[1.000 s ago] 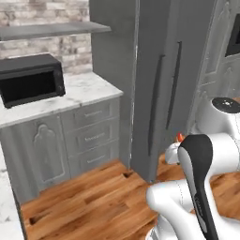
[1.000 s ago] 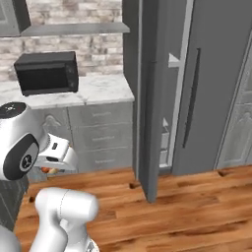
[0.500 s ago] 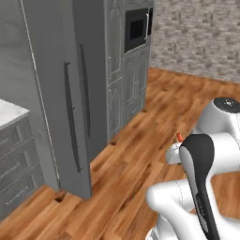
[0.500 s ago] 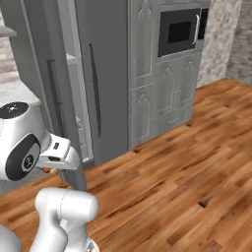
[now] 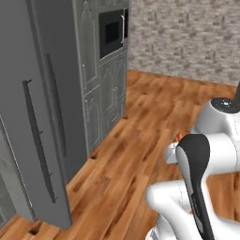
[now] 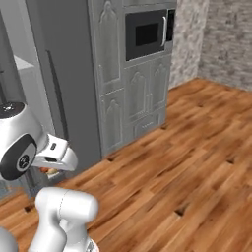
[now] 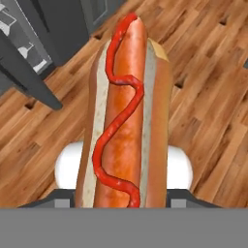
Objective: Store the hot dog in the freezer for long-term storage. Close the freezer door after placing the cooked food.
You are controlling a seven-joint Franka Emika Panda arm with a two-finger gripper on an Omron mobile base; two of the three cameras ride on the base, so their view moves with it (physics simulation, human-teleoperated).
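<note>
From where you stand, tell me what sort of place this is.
A home kitchen, most likely: a tall dark grey freezer with a bar handle, a built-in oven set among carved grey cabinets, and a wood plank floor. The gripper holds a hot dog.

I see a wood plank floor [image 5: 140,122] running out to a grey stone brick wall [image 5: 187,37] at the back. A tall bank of carved grey cabinets [image 6: 133,93] stands against that wall's corner, and a black built-in oven [image 6: 147,33] with a pale bar handle sits in its upper part. From the hand view I make out the same floor, with dark knots in its planks.
</note>
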